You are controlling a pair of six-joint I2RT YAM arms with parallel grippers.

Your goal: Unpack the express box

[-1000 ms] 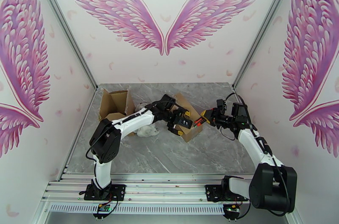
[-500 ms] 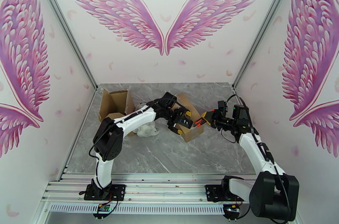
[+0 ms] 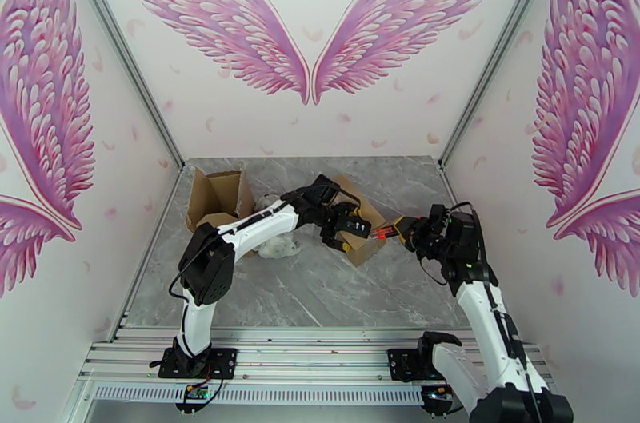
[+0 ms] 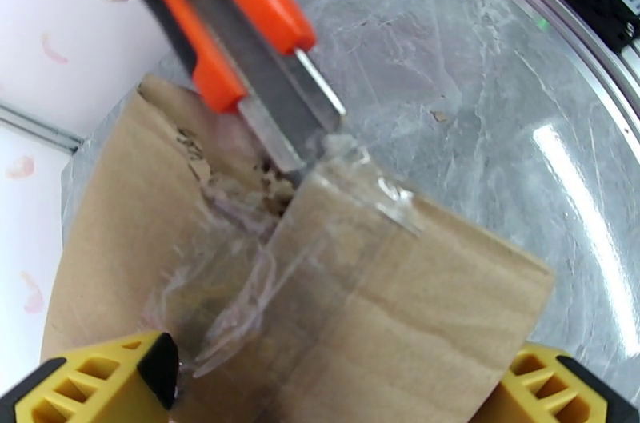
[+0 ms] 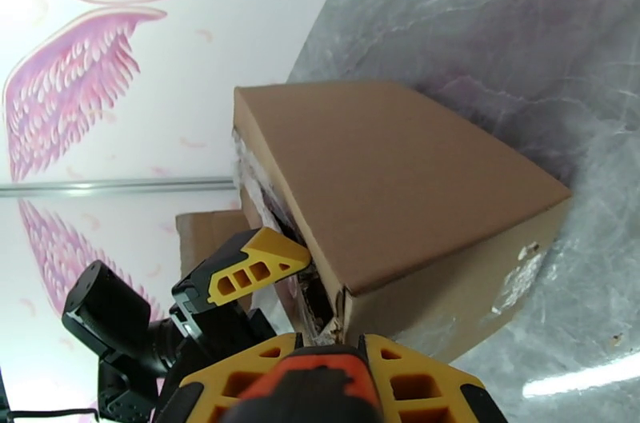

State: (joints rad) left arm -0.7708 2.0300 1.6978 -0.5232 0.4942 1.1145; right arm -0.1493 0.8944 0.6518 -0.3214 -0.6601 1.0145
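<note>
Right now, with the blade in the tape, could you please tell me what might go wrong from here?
1. The utility knife held by the right tool has its blade in the taped seam of the box. The left tool straddles the box, but I cannot tell whether it clamps, so the box may slide.
2. In the right wrist view, a finger of the left tool sits beside the cut seam. The blade could strike it.
</note>
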